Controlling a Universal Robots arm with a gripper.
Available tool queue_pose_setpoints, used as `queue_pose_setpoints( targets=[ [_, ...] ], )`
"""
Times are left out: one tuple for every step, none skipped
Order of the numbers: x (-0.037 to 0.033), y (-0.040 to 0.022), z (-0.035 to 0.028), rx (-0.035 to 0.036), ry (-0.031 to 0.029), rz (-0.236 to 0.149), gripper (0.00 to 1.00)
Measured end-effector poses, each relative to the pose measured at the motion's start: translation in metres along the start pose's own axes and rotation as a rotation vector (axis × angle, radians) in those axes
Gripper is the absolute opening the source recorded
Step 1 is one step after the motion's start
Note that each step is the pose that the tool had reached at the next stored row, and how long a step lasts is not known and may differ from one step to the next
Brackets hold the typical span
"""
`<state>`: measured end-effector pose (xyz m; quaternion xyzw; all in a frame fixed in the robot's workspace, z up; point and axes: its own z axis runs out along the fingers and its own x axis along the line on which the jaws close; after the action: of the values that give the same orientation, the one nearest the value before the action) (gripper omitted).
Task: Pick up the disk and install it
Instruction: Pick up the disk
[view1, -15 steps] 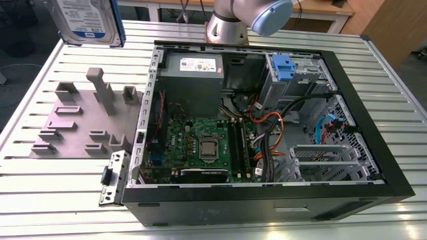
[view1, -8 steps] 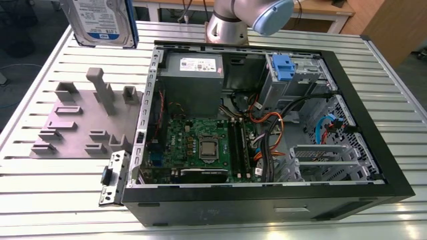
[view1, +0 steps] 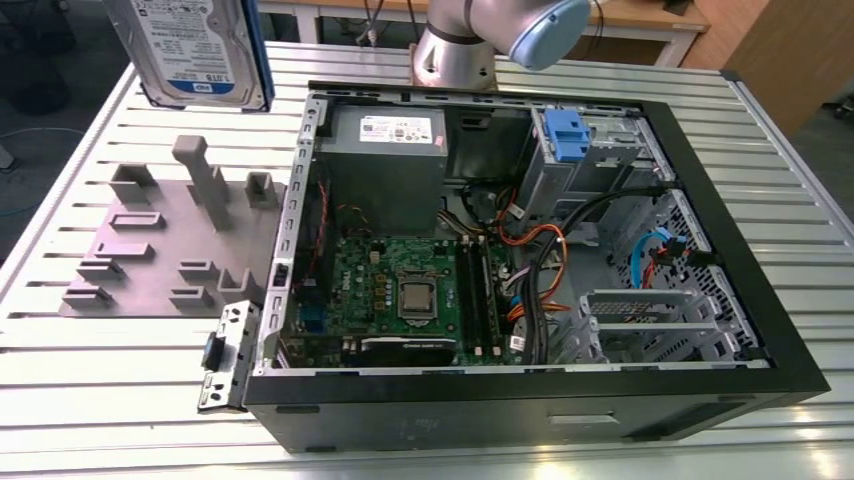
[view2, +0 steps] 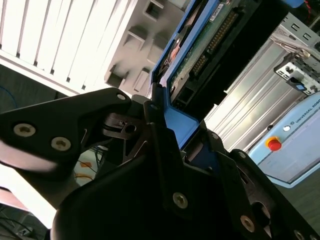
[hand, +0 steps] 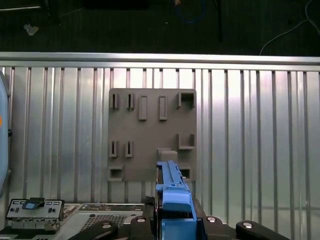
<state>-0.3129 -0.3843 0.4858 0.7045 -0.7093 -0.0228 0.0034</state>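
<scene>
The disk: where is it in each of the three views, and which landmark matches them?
Exterior view: the disk is at the exterior view's upper left, label showing.
Second wrist view: the disk is edge-on, blue bracket and green board, held in the pincer.
First wrist view: its blue bracket edge stands in the pincer, before the plate.
Shared landmark: the grey slotted plate.

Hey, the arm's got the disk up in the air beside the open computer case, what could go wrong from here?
One: the pincer seems to clamp the disk by its blue bracket alone, so it might tilt or slip. Two: loose orange and black cables crowd the case near the drive bay and could snag it. Three: the grey fixture has upright posts under the disk, a hazard if it dips.
</scene>
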Motion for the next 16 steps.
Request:
queue_pose_setpoints(
  targets=[
    [0.0028,0.0,0.0002,0.0001,-0.0001,0.0,0.36],
    [0.0059,-0.0001,0.0003,0.0001,-0.0001,0.0,0.36],
    [0.0086,-0.0005,0.0004,0.0,0.0,0.0,0.36],
    [0.0105,-0.0017,0.0007,0.0,0.0,0.0,0.36],
    [0.0119,-0.0037,0.0009,0.0001,-0.0001,0.0,0.36],
    [0.0127,-0.0068,0.001,0.0,0.0,0.0,0.36],
    [0.0131,-0.0109,0.0009,-0.0001,0.0001,0.0,0.36],
    [0.0132,-0.0154,0.0008,-0.0001,0.0001,0.0,0.36],
    [0.0132,-0.0204,0.0008,0.0,0.0,0.0,0.36],
    [0.0132,-0.0248,0.0007,0.0001,0.0,0.0,0.36],
    [0.0131,-0.0293,0.0006,0.0001,-0.0001,0.0,0.36],
    [0.0131,-0.0338,0.0004,-0.0001,0.0001,0.0,0.36],
    [0.0131,-0.0383,0.0004,-0.0001,0.0,0.0,0.36],
    [0.0131,-0.0428,0.0003,0.0,0.0001,0.0,0.36],
    [0.0131,-0.0473,0.0003,0.0,-0.0001,0.0,0.36],
    [0.013,-0.052,0.0002,0.0,-0.0001,0.0,0.36]
  ],
)
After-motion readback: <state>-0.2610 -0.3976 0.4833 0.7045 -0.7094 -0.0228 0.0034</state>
